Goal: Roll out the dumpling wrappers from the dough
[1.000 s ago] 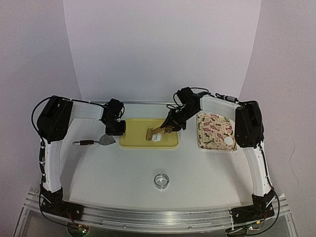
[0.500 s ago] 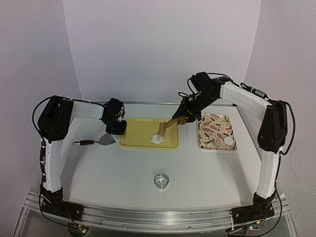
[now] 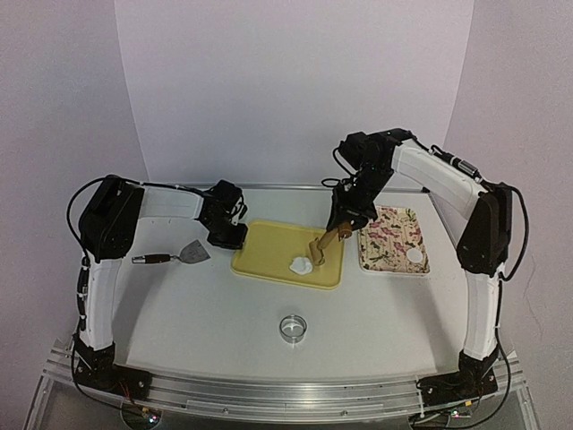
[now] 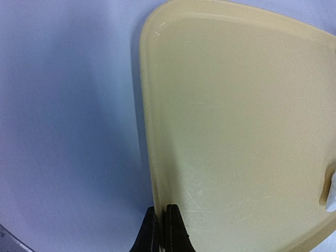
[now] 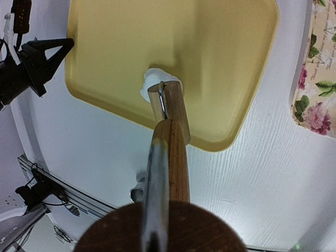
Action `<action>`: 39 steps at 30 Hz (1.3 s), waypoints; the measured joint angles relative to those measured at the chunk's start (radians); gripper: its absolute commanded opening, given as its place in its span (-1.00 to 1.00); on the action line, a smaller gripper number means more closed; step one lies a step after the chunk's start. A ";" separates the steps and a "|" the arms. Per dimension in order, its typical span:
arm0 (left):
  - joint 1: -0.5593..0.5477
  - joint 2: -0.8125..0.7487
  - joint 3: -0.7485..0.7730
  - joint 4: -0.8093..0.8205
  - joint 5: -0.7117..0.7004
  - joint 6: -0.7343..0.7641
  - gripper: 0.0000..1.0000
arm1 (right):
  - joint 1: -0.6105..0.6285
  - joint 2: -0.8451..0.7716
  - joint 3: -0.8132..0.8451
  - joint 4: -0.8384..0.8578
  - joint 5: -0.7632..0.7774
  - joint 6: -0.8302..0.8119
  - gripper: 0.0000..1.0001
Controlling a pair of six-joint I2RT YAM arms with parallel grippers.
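A lump of white dough (image 3: 301, 265) lies on the yellow tray (image 3: 269, 249); it also shows in the right wrist view (image 5: 151, 82). My right gripper (image 3: 345, 218) is shut on a wooden roller (image 3: 322, 245), held steeply with its head above the dough (image 5: 169, 104). My left gripper (image 3: 231, 238) is shut on the yellow tray's left rim (image 4: 161, 231). One dumpling wrapper (image 3: 414, 256), a small white disc, lies on the floral tray (image 3: 385, 235). The right fingers are hidden behind the roller's handle in the right wrist view.
The shiny ring cutter (image 3: 293, 327) stands on the table in front of the yellow tray and shows in the right wrist view (image 5: 137, 192). A scraper with a dark handle (image 3: 179, 256) lies left of the yellow tray. The floral tray sits right of it.
The yellow tray has slid right and turned askew, with the left gripper following its rim. The right arm rose and the roller now stands steeper; the dough sits further right.
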State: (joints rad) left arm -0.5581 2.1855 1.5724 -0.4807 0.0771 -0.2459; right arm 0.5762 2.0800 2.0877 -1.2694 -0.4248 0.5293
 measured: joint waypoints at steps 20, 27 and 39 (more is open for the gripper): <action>-0.078 0.021 0.040 -0.027 0.001 -0.016 -1.00 | 0.090 0.074 0.071 -0.069 0.170 -0.179 -1.00; -0.078 0.021 0.040 -0.028 -0.001 -0.016 -1.00 | 0.111 0.095 0.073 -0.069 0.201 -0.188 -1.00; -0.081 0.021 0.040 -0.027 -0.014 -0.016 -1.00 | 0.115 0.110 0.080 -0.072 0.263 -0.176 -1.00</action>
State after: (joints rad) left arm -0.6389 2.2070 1.6120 -0.5076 0.0632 -0.2623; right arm 0.6908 2.1902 2.1674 -1.3417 -0.1614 0.3532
